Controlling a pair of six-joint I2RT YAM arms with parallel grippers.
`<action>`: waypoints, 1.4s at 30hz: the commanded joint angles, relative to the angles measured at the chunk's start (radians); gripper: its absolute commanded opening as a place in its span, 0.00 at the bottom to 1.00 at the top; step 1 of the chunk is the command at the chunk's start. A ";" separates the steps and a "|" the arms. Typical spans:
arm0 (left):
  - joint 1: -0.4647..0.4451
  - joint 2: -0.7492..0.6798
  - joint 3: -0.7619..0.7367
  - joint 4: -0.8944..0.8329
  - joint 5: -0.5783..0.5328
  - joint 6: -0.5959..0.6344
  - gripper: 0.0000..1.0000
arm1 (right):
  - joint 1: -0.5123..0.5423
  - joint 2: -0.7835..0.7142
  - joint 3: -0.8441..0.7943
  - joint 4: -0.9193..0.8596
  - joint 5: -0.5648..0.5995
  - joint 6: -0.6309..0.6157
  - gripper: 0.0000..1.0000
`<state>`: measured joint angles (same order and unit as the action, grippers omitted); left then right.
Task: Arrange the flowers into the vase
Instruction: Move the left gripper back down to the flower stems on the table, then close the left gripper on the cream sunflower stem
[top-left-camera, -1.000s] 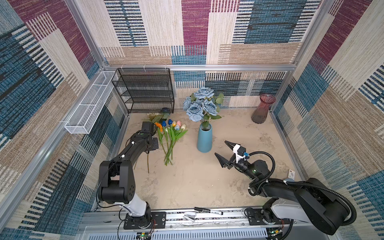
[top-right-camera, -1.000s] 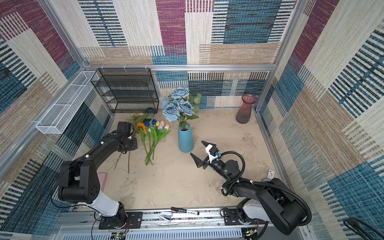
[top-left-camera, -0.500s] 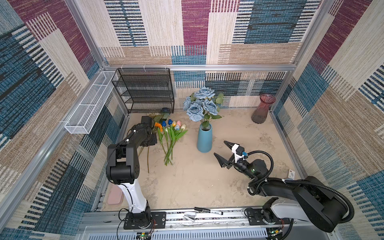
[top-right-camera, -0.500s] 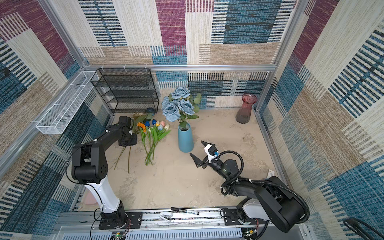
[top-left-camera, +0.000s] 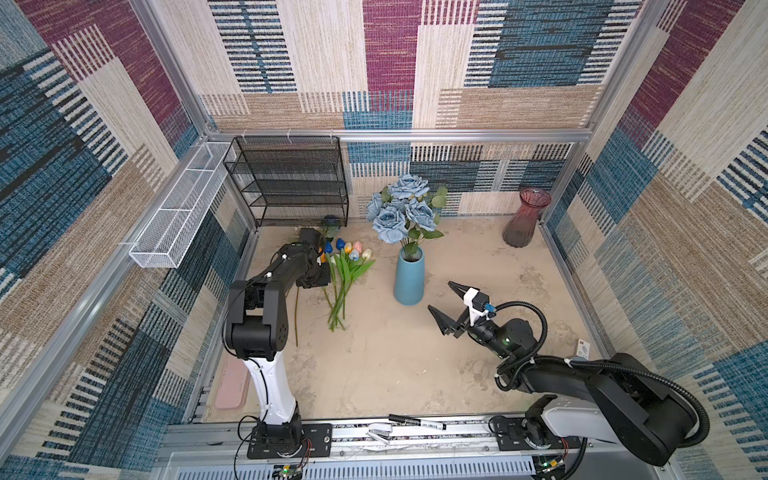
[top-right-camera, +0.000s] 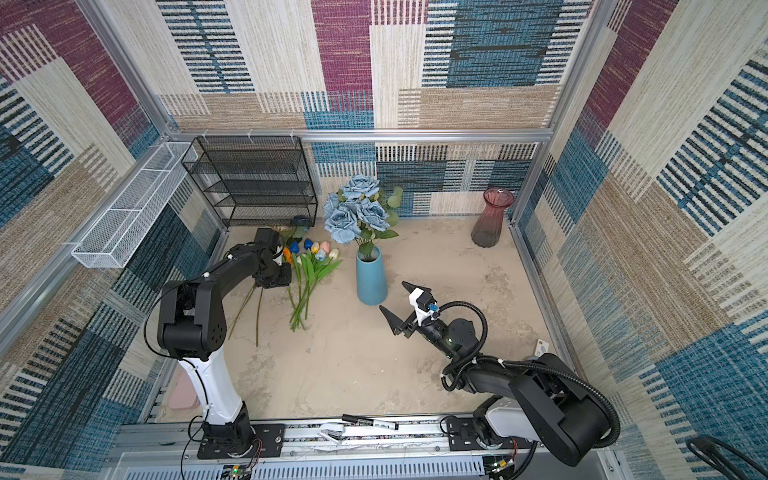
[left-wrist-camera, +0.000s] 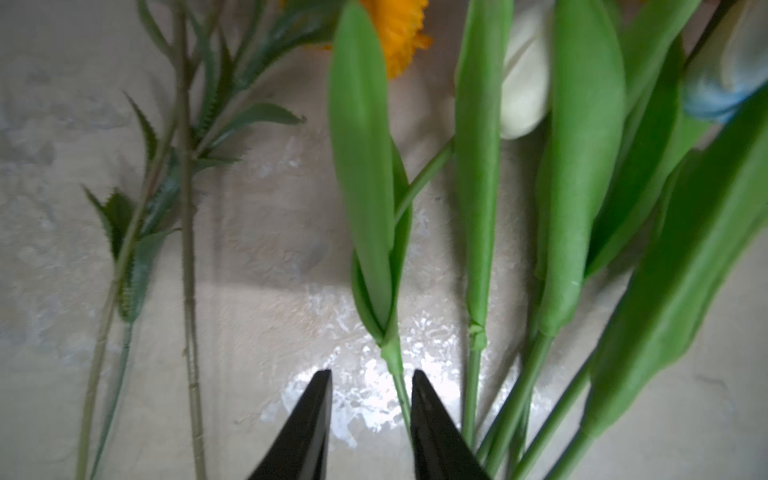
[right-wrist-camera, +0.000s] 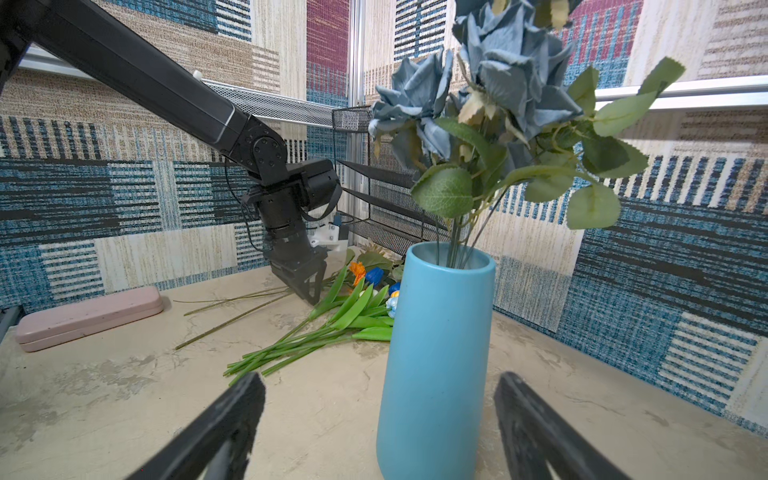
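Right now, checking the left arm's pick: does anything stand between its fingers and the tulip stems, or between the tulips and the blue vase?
Nothing visible blocks the left gripper: one tulip stem lies between its open fingers. Nothing lies between the tulips and the blue vase, but dusty-blue roses crowd its mouth.

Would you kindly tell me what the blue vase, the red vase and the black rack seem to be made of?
Blue vase: probably ceramic, opaque, smooth satin surface, thick rim. Red vase: likely glass, translucent, ribbed. Black rack: seemingly painted metal mesh, fine see-through grid.
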<state>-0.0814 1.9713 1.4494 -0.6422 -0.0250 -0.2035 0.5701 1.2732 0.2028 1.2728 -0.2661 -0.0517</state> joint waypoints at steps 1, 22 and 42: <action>-0.003 -0.003 0.004 -0.017 -0.017 -0.027 0.36 | 0.002 -0.003 0.006 0.007 0.011 -0.011 0.90; 0.140 -0.049 -0.078 -0.057 -0.115 0.033 0.38 | 0.004 -0.004 0.006 0.007 0.008 -0.006 0.90; 0.140 -0.001 -0.061 -0.042 -0.070 0.081 0.11 | 0.004 -0.017 0.003 0.007 0.022 -0.007 0.91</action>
<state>0.0566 1.9770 1.3819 -0.6872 -0.1005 -0.1501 0.5720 1.2629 0.2028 1.2724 -0.2573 -0.0544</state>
